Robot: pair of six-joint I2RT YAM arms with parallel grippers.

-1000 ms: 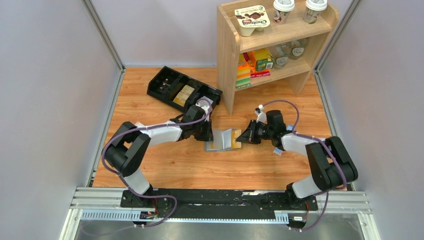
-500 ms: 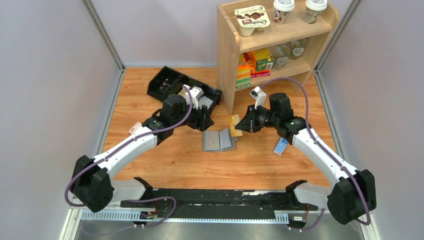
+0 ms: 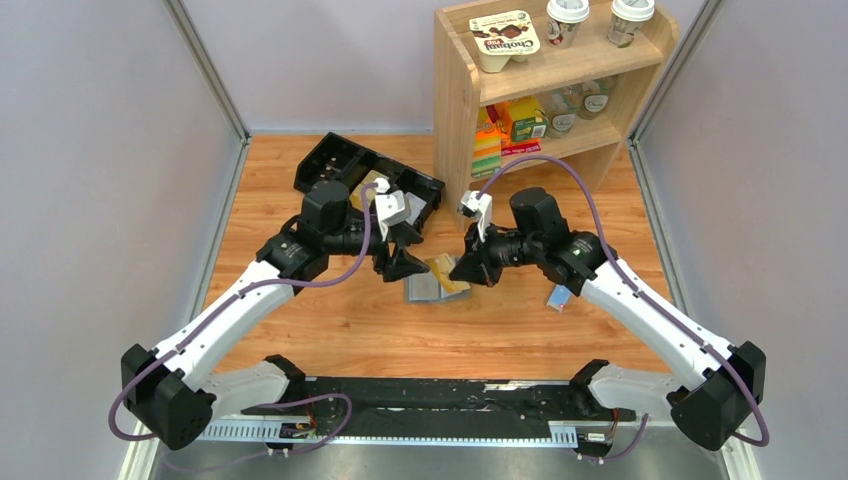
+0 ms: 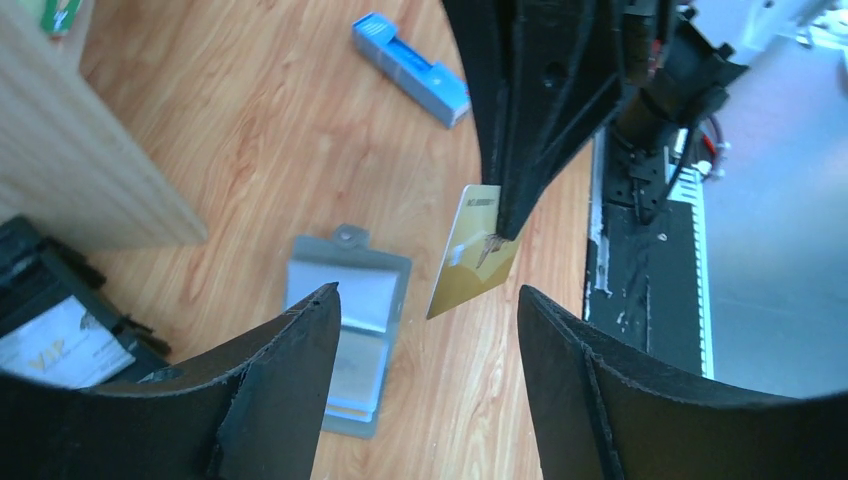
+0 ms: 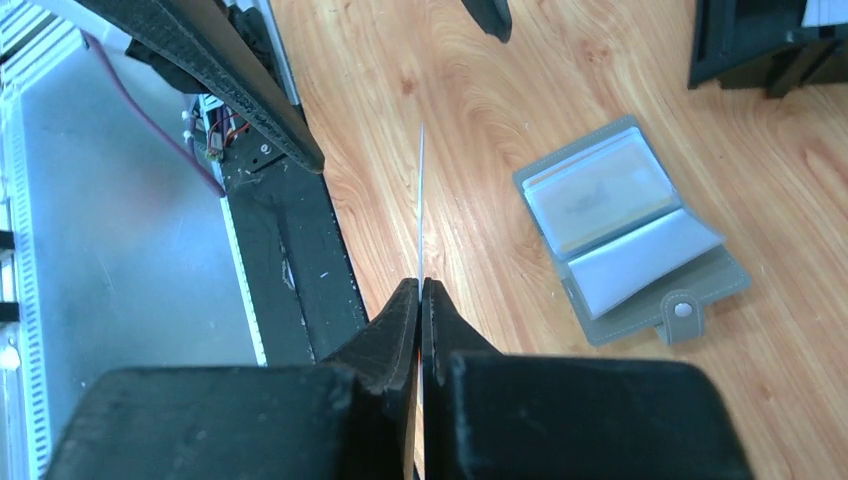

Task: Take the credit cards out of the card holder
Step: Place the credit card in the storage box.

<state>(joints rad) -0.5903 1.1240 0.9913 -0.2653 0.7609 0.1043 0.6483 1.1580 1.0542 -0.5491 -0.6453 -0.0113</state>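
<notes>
The grey-blue card holder [image 3: 424, 290] lies open on the wooden table, clear sleeves up; it also shows in the left wrist view [image 4: 345, 320] and the right wrist view [image 5: 630, 225]. No card shows in its sleeves. My right gripper [image 3: 468, 272] is shut on a tan credit card [image 3: 444, 270] and holds it in the air above the holder. The card shows face-on in the left wrist view [image 4: 478, 255] and edge-on in the right wrist view [image 5: 421, 200]. My left gripper [image 3: 403, 250] is open and empty, raised just left of the card.
A black compartmented tray [image 3: 330, 165] with cards in it lies at the back left. A wooden shelf [image 3: 460, 120] with goods stands at the back right. A slim blue-and-white packet [image 3: 560, 296] lies on the table under the right arm, also in the left wrist view [image 4: 412, 68].
My right gripper has drawn the tan card out of the holder, lifted it and carried it left. My left gripper has left the holder and risen.
</notes>
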